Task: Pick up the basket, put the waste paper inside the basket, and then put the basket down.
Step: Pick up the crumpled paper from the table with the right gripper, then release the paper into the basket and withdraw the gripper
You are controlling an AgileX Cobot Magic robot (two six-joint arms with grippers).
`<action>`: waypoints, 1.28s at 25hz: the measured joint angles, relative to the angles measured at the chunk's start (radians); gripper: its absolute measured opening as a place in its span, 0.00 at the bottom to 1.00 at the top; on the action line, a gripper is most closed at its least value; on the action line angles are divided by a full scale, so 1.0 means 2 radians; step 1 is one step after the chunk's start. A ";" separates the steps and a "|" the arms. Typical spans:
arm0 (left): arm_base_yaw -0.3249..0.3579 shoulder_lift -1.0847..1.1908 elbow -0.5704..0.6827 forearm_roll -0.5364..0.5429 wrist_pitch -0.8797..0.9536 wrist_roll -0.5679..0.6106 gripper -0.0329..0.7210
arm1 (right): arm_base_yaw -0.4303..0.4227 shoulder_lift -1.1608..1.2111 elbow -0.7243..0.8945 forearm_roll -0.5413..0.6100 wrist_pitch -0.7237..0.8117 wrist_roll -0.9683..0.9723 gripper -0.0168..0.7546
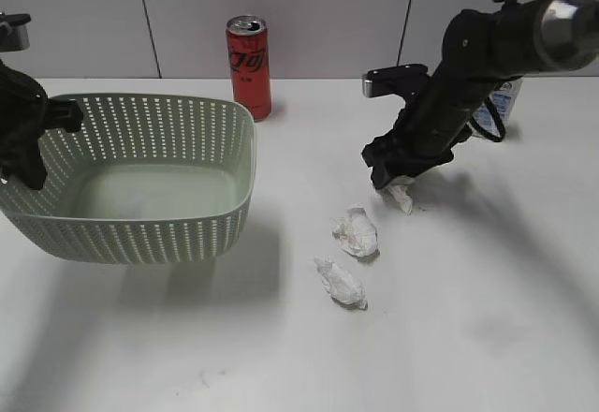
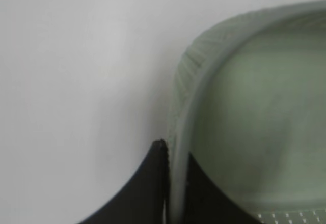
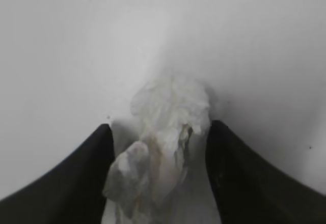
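The pale green basket (image 1: 150, 234) is at the left, held tilted above the table with its shadow under it. My left gripper (image 1: 21, 170) is shut on its left rim; the left wrist view shows the rim (image 2: 204, 66) pinched between the two fingers (image 2: 175, 152). My right gripper (image 1: 393, 176) is down at the table, open, with one white waste paper wad (image 1: 402, 195) between its fingers (image 3: 159, 132). In the right wrist view the wad (image 3: 170, 107) touches the left finger. Two more wads (image 1: 356, 232) (image 1: 342, 283) lie on the table in front.
A red drink can (image 1: 248, 66) stands behind the basket's far right corner. A blue-and-white carton (image 1: 499, 108) is partly hidden behind my right arm. A grey panelled wall closes off the back of the white table.
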 joint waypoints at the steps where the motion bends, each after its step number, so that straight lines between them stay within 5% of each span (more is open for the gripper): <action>1: 0.000 0.000 0.000 0.000 0.000 0.000 0.04 | 0.000 0.000 0.000 0.000 0.001 0.000 0.48; 5: 0.000 0.000 0.000 0.000 0.000 0.000 0.04 | 0.001 -0.006 0.000 -0.001 0.009 0.000 0.13; 8: 0.000 0.000 0.000 0.000 0.000 0.000 0.04 | 0.001 -0.028 -0.010 0.004 0.033 0.000 0.04; 14: 0.000 0.000 0.000 0.000 -0.001 0.000 0.04 | 0.021 -0.111 -0.062 0.104 0.089 -0.084 0.03; 18: 0.000 0.000 0.000 0.000 -0.004 0.000 0.04 | 0.077 -0.168 -0.094 0.161 0.092 -0.125 0.03; 26: 0.000 0.000 0.000 0.000 -0.005 0.000 0.04 | 0.194 -0.153 -0.100 0.159 0.079 -0.136 0.03; 30: 0.000 0.000 0.000 0.000 -0.005 0.000 0.04 | 0.216 -0.124 -0.100 0.136 0.076 -0.136 0.15; 32: 0.000 0.000 0.000 0.000 -0.005 0.000 0.04 | 0.216 -0.114 -0.099 0.123 0.079 -0.137 0.32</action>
